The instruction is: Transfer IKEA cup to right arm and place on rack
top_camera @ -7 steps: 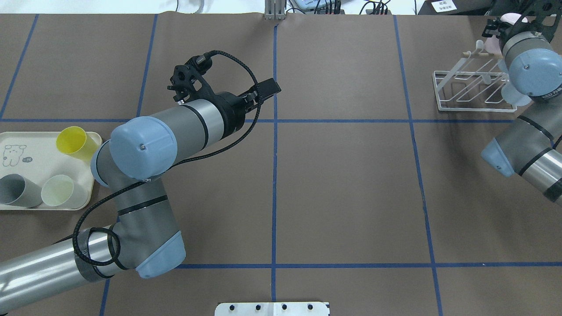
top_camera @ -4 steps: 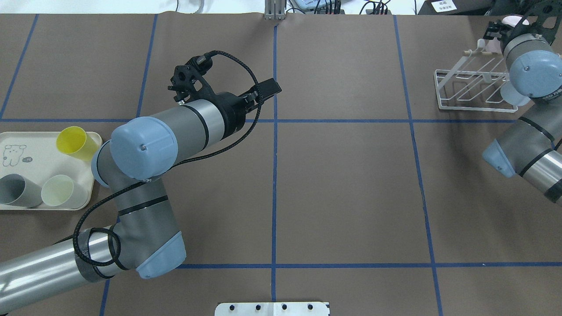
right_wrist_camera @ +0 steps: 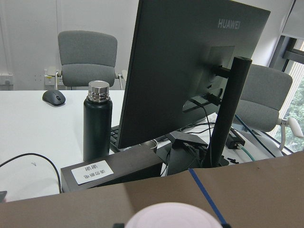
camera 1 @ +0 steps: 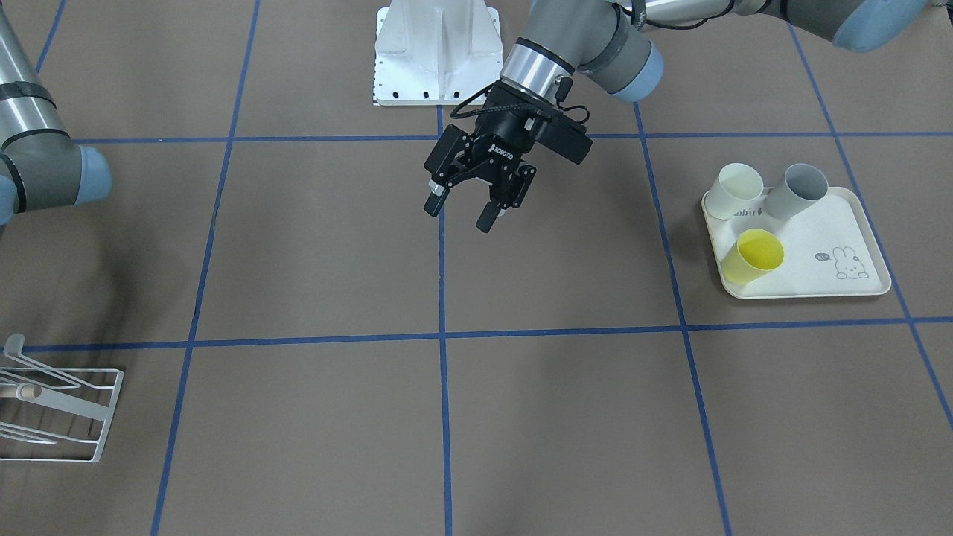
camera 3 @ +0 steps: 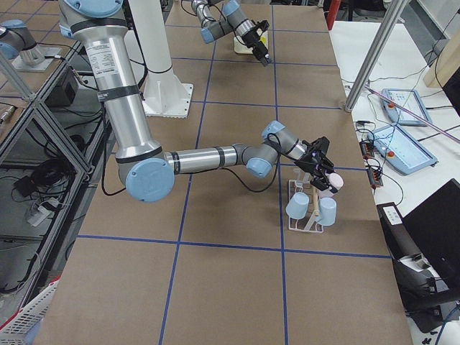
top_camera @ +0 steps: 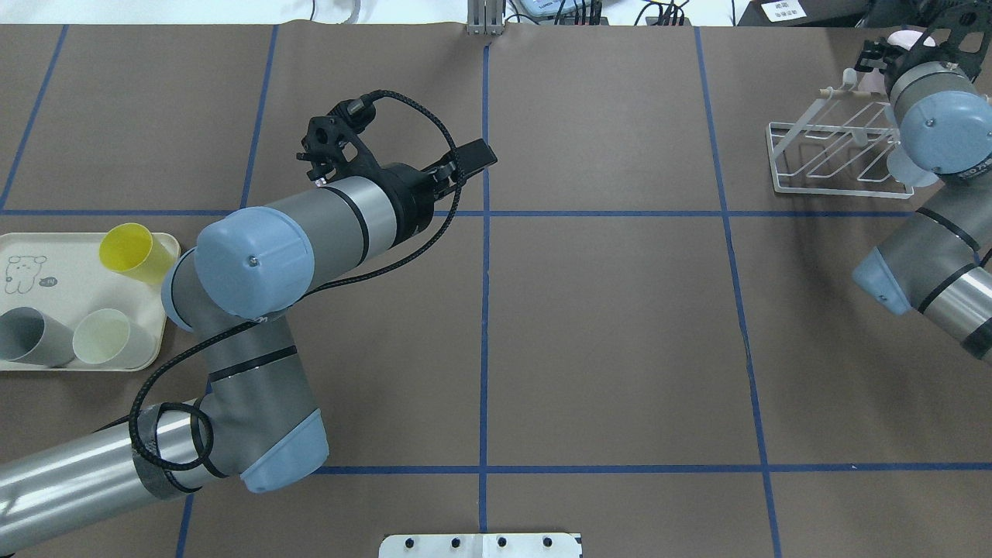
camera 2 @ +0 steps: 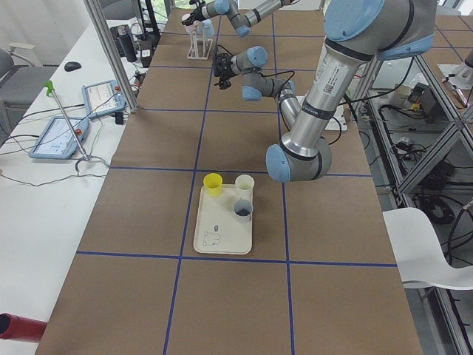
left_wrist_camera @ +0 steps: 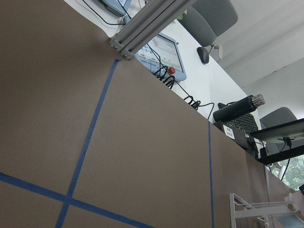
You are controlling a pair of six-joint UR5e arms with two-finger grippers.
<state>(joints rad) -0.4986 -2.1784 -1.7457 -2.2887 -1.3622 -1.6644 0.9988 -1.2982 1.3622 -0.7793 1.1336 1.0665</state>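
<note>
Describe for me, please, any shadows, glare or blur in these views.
Front-facing view: evenly lit, with a soft shadow on the table near the rack. Overhead view: glare streaks the silver tube of the left arm. Right wrist view: the pink cup at the bottom edge is blurred, the monitor sharp.

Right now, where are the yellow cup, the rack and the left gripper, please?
yellow cup [camera 1: 759, 250]: exterior front-facing view, on its open mouth.
rack [top_camera: 831, 155]: overhead exterior view, middle of its wire prongs.
left gripper [camera 1: 459, 214]: exterior front-facing view, midway between its open fingertips.
</note>
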